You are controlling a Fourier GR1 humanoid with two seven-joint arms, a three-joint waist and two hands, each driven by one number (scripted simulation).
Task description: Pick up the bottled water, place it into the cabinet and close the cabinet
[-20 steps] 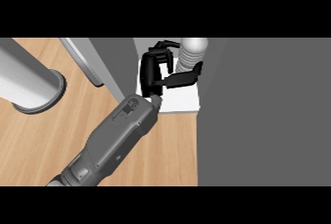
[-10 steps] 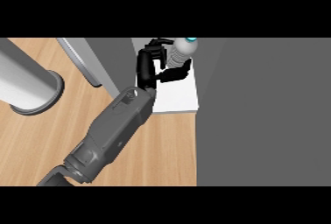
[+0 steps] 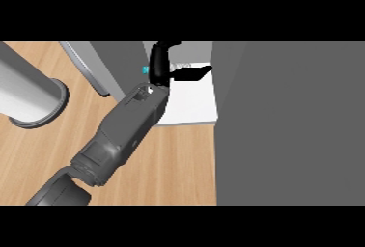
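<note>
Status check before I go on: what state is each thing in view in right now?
Cabinet: open, white inner floor showing.
Bottled water: mostly hidden by the hand; only a cyan bit shows, inside the cabinet opening.
Left hand: reached into the cabinet; grip cannot be told.
Right hand: not in view.
Grey cylinder: upright on the counter, at the left.

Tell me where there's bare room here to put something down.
Free: the wooden counter between the forearm and the grey cabinet wall, and the strip left of the forearm below the grey cylinder. Crowded: the white cabinet shelf, where the hand reaches in, with a bit of blue showing beside it.
</note>
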